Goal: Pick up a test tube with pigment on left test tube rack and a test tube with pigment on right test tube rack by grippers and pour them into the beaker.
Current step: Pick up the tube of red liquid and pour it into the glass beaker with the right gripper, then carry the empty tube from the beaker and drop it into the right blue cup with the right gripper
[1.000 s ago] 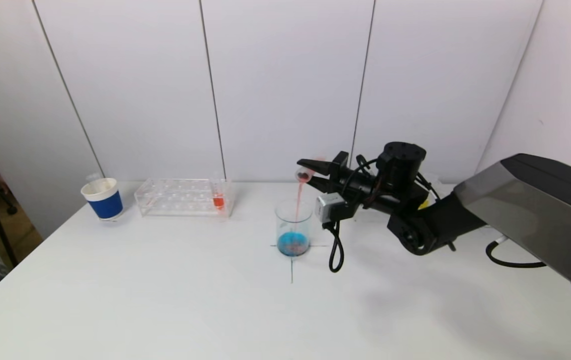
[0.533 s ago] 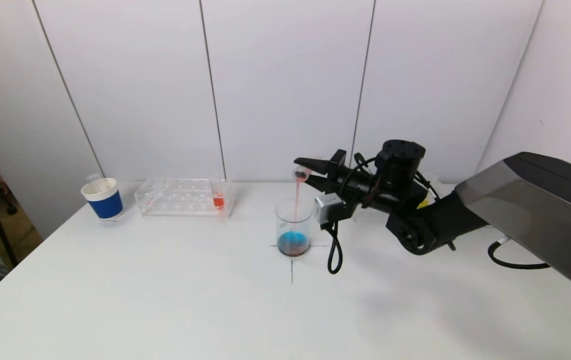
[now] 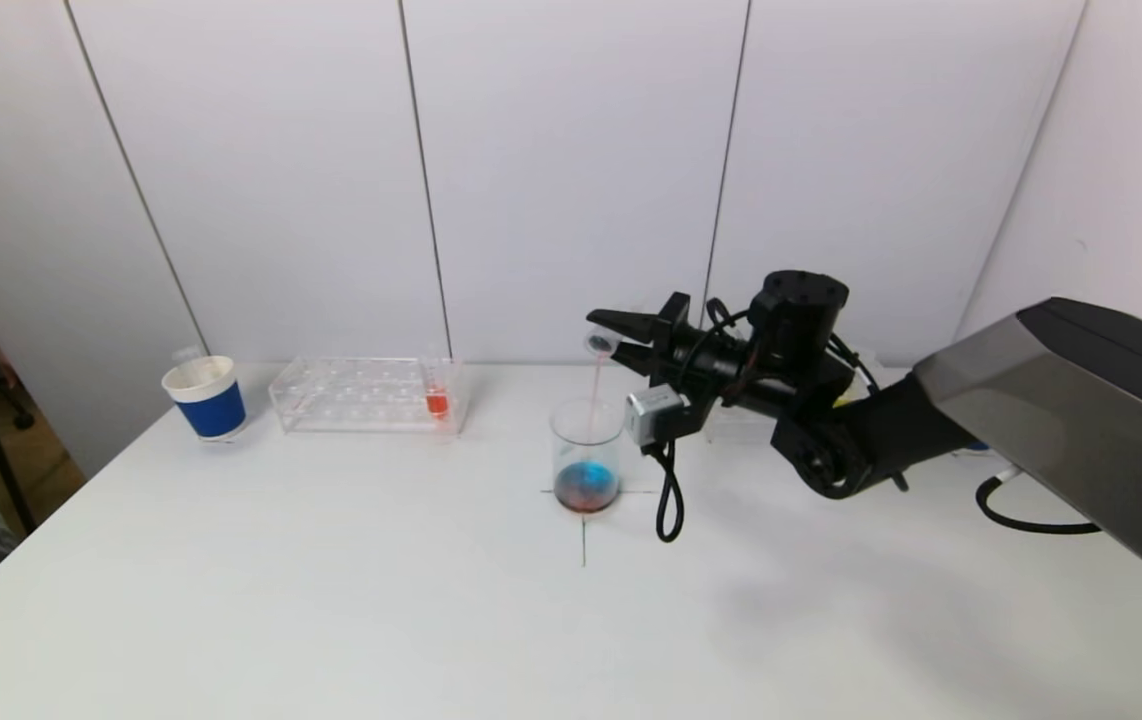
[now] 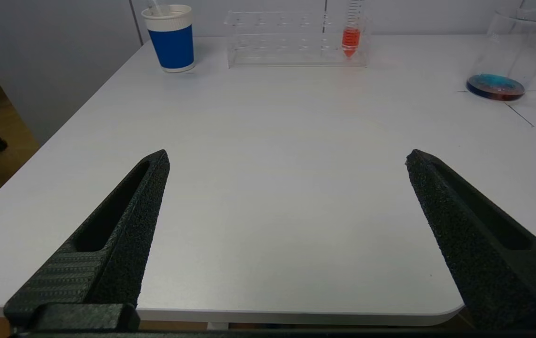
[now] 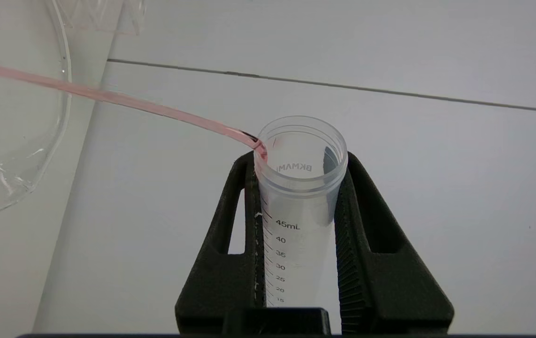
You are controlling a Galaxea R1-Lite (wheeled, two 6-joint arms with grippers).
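My right claw point(image 3: 614, 343) is clamped on the test tube point(image 3: 603, 344), its long axis tipped mouth-left over the beaker point(image 3: 586, 455) directly below on the bench point(image 3: 331, 600), while my left claw point(image 4: 287, 159) idles wide, nearer me.

My right arm reaches out in front of me, its wrist turned sideways. My right claw point(image 3: 621, 335) is up high and squeezed tight. My left claw point(image 4: 287, 162) sits about as high, near me, with both fingers spread wide apart.

Two test tubes point(image 3: 436, 392); one beaker point(image 3: 586, 455); one cup point(image 3: 205, 397).
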